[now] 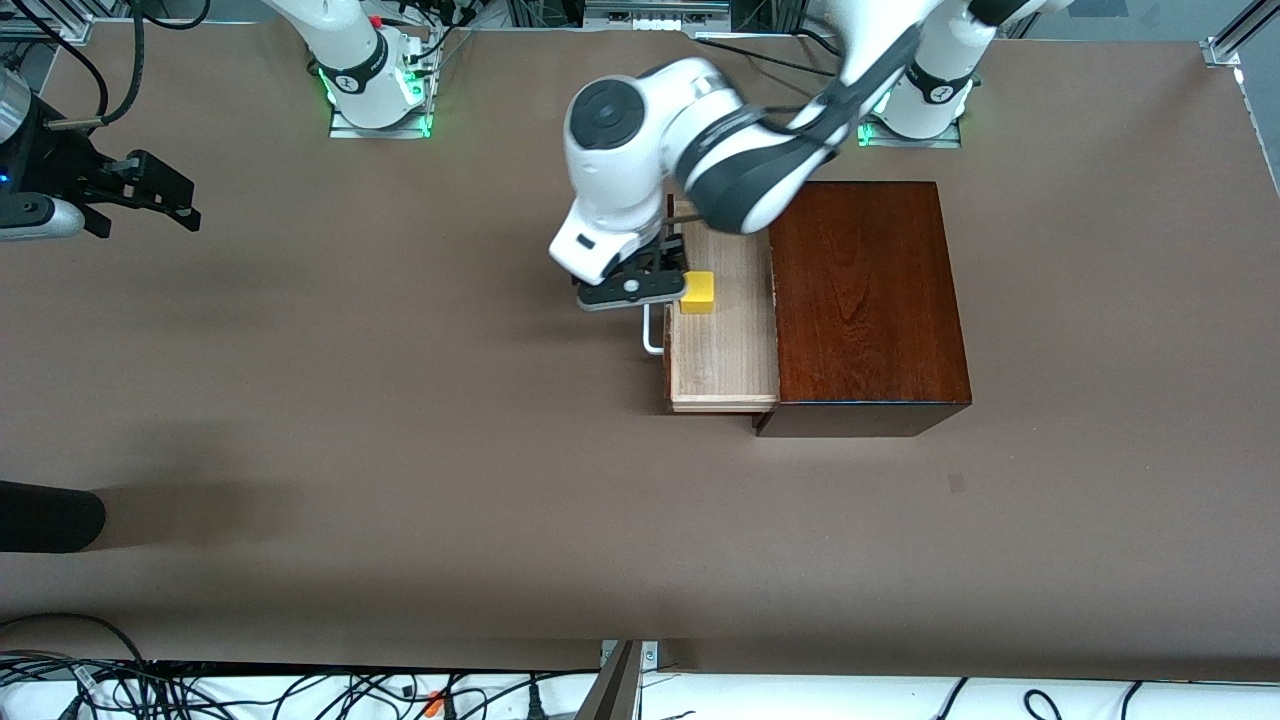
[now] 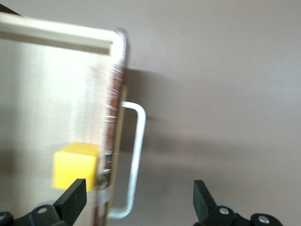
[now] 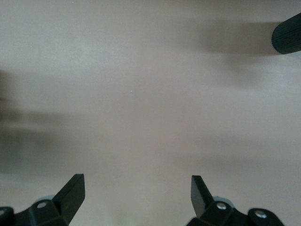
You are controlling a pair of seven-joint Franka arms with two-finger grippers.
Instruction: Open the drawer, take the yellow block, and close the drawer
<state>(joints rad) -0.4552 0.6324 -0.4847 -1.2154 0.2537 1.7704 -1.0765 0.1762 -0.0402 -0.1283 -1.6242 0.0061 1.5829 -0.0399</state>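
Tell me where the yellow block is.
In the front view, the yellow block sits inside the open drawer, by its handle-side front wall, under the left end effector.

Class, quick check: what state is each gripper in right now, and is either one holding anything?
Left gripper: open, holding nothing, over the drawer's handle, beside the yellow block.
Right gripper: open, holding nothing, waiting over bare table.
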